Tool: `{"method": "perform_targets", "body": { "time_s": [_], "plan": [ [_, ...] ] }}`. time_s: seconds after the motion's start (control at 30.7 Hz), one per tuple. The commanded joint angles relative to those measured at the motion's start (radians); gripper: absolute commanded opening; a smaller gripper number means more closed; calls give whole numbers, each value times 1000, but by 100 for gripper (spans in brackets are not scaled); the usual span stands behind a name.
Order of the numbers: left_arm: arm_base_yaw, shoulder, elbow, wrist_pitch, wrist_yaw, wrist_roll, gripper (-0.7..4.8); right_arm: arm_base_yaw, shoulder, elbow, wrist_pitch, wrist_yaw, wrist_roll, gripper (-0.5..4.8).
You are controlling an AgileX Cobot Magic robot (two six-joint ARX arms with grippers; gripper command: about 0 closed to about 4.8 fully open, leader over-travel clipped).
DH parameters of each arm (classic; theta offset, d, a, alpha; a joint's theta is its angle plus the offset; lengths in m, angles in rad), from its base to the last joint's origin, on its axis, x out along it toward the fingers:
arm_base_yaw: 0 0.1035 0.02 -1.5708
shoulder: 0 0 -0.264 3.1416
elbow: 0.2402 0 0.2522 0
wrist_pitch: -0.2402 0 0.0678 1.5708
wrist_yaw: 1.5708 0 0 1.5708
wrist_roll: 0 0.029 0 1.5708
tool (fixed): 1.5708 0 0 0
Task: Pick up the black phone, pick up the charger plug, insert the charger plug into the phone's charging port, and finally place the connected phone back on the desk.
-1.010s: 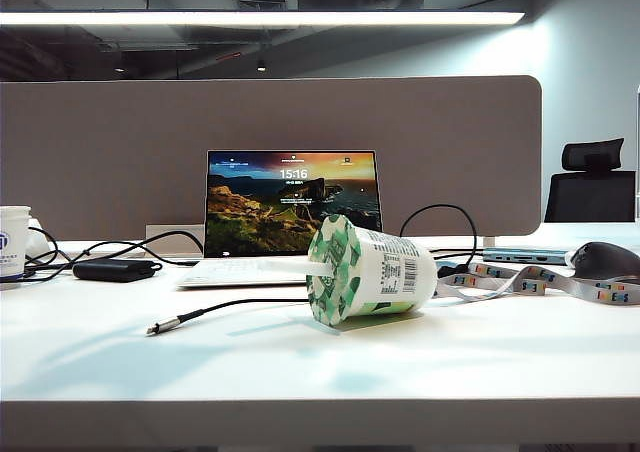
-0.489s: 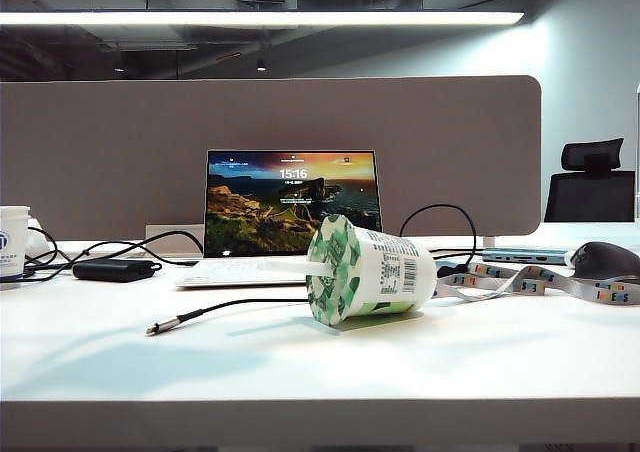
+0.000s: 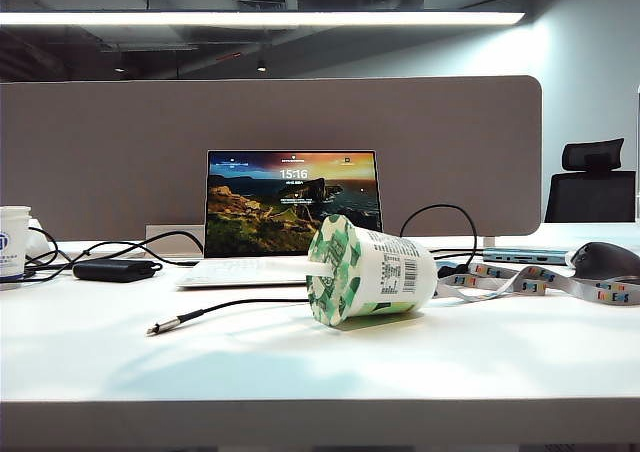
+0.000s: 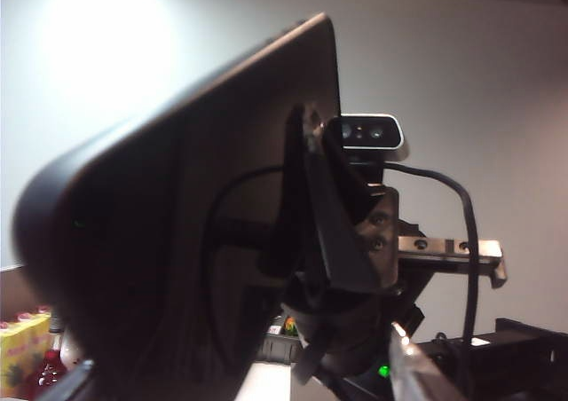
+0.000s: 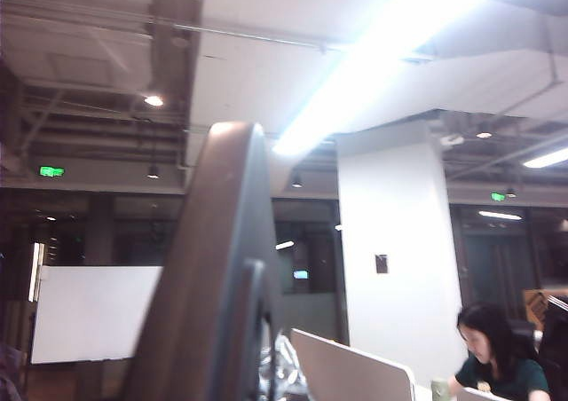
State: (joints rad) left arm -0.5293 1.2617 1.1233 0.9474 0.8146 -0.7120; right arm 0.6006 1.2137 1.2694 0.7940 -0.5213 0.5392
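Observation:
The black phone [image 4: 177, 241] is off the desk [image 3: 300, 372] and fills the left wrist view as a dark, rounded slab. My right gripper [image 4: 306, 148] is shut on its thin edge, and in the right wrist view the phone [image 5: 209, 268] rises close in front of the camera. My left gripper [image 4: 235, 374] stands open around the phone's near end, with a gap beside one silvery finger [image 4: 413, 361]. The charger plug [image 3: 156, 328] lies on the desk, left of centre, on its black cable. The charging port cannot be made out. Neither gripper shows in the exterior view.
A yoghurt cup [image 3: 370, 272] lies on its side mid-desk in front of an open laptop [image 3: 292, 202]. A small black box with cables [image 3: 115, 269] and a mug [image 3: 13, 240] sit at the left. At the right are a lanyard [image 3: 540, 282] and a mouse [image 3: 605, 260].
Nothing on the desk has moved. Only the shadows across the desk's front have shifted.

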Motion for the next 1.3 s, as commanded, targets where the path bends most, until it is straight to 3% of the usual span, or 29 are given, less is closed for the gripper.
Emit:
{"method": "perform_targets", "body": {
  "time_s": [0.03,0.23,0.91,0.94,1.01,1.04,1.11,1.3],
  "plan": [
    [8,-3,4,14,-37,-7,403,-1,-9,11,71,-7,61,-5],
    [8,-3,4,43,-63,-52,403,-2,-8,11,31,-64,89,-5],
    [8,-3,4,41,-59,-52,390,-1,25,11,-5,-64,89,-5],
    [8,-3,4,41,-59,-51,370,-1,26,11,-5,-65,89,-5],
    [8,-2,4,39,-59,-51,254,-1,29,11,-4,-65,89,-5],
    [8,-2,4,34,-60,-51,166,-1,29,11,-4,-65,89,-5],
    [8,-2,4,34,-60,-51,72,-1,34,11,-4,-65,89,-5],
    [8,-2,4,34,-59,-48,45,11,47,11,-5,-74,90,-5]
  ]
}}
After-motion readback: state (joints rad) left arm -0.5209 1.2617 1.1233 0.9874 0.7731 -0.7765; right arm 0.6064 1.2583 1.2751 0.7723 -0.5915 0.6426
